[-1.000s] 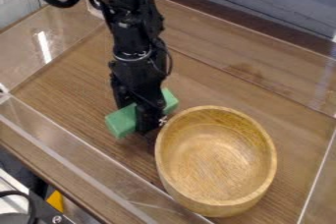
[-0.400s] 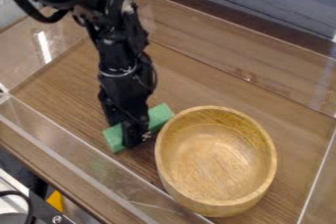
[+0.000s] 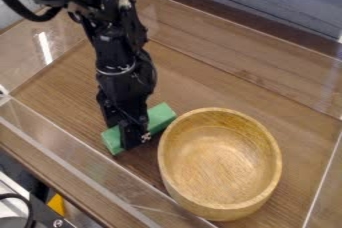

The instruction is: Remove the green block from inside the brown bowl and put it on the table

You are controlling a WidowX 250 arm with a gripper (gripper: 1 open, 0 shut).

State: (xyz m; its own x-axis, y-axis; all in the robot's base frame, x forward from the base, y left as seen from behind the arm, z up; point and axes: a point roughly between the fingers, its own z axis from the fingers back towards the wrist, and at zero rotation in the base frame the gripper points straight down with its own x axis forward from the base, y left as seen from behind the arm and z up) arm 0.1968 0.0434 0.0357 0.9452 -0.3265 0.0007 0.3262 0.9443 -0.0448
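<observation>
Block (image 3: 159,117): one, green, on table (image 3: 227,67) | bowl (image 3: 221,167): one, just beside | pincer (image 3: 131,132): one, at block, spread or pinching unclear

- I can read no text, label, brand, number or sign on anything in my view.
- A small yellow-orange patch with dark marks (image 3: 56,204) shows at the lower left edge, but it is too small for me to make out any lettering.
</observation>
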